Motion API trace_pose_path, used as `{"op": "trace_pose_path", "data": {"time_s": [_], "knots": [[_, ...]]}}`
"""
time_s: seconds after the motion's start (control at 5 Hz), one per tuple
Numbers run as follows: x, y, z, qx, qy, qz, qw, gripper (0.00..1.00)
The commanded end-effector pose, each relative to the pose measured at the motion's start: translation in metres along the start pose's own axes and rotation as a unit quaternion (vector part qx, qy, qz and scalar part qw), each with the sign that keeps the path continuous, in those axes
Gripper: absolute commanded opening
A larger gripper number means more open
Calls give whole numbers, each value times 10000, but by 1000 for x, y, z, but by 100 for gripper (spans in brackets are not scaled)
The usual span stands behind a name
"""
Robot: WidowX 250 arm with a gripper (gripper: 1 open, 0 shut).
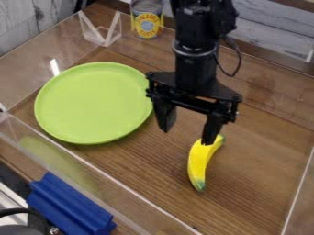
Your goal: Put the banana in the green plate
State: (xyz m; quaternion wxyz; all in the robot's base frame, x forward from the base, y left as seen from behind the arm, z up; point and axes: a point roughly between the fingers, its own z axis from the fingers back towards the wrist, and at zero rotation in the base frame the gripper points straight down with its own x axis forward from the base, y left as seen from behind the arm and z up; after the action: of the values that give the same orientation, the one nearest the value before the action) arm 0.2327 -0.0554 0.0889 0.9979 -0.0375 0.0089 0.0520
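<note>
The nearest things along the bottom left are a blue ribbed block [72, 207], at about seven o'clock in the view, and a black cable [17, 217] curling beside it in the corner. Just beyond the block a clear low wall [117, 193] slants from the left edge down toward six o'clock, bounding the wooden surface [160, 202].

On the wood, at about five o'clock from the middle of the view, lies the banana [200, 165]. Its long axis runs roughly from one o'clock to seven, the near tip pointing down toward six and the far end close under the claw's right-hand finger as seen here. Whether that finger touches it cannot be told.

The black claw [194, 117] is spread wide, its two fingers well apart with nothing pinched between them. From the midpoint of that gap, most of the banana lies toward six o'clock. That is the relation the coming move turns on: the claw probably needs to come toward the viewer and down, so that the fingers straddle the fruit's middle across its long axis. Closing from here would risk catching only the far end, or nudging it.

The green plate [94, 103] lies at about nine to ten o'clock from the claw, flat and apart from the banana, with no object between them on the wood. Past it, toward eleven o'clock, stand a clear angular holder [101, 28] and a yellow-and-grey can [147, 20].
</note>
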Motion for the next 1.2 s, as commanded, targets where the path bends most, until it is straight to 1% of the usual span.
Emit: {"op": "trace_pose_path", "data": {"time_s": [0.0, 0.4, 1.0], "knots": [[1, -5, 3, -113, -223, -2, 9997, 100], [-1, -10, -10, -184, -231, 46, 9996, 100], [-3, -13, -36, -248, -235, 143, 9993, 100]]}}
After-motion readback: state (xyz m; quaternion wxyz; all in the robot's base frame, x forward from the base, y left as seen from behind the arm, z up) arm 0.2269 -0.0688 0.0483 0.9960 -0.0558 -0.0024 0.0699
